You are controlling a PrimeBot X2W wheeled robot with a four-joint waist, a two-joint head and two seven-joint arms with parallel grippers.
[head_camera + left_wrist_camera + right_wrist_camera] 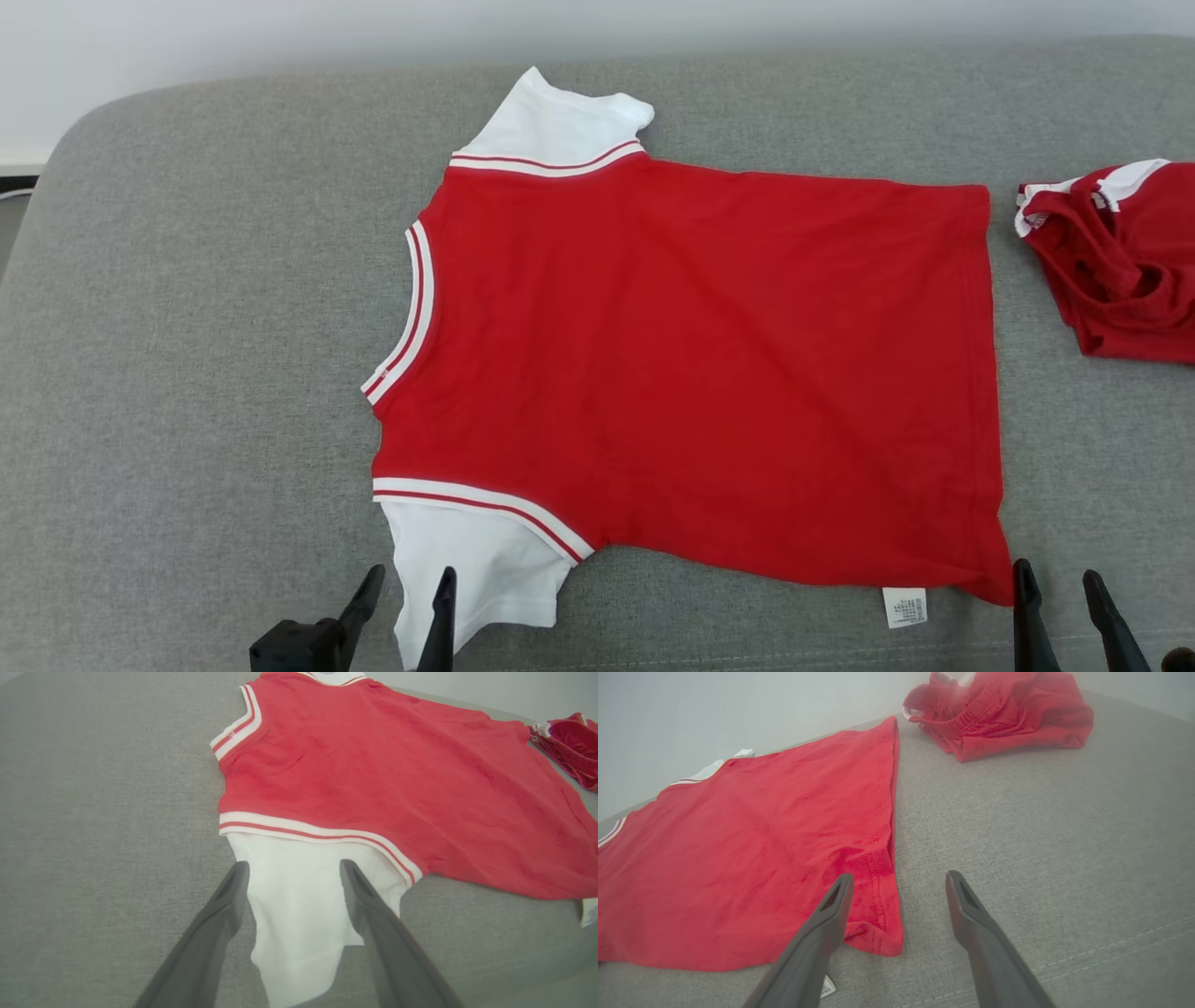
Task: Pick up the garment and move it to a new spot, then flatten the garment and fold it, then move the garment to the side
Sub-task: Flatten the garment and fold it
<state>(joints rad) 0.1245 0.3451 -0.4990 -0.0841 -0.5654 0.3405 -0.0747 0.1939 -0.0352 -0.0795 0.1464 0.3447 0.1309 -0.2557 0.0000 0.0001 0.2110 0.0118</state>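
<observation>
A red shirt [691, 373] with white sleeves is spread flat in the middle of a gray cushion [187, 373], its collar turned to the left and its hem to the right. The left gripper [412, 571] is seen at the near sleeve [299, 896], fingers parted and nothing grasped; in the left wrist view the white cloth is framed between the two fingers, though contact cannot be judged. The right gripper [1058, 571] is likewise held apart and unladen at the hem's near corner [878, 933]; in the right wrist view one finger is seen over that corner and the other over bare cushion. A small white label [905, 607] is shown sticking out from under the shirt's near edge, close to that corner. A second red garment, crumpled into a bundle [1120, 261], is laid at the right, just apart from the hem's far corner.
</observation>
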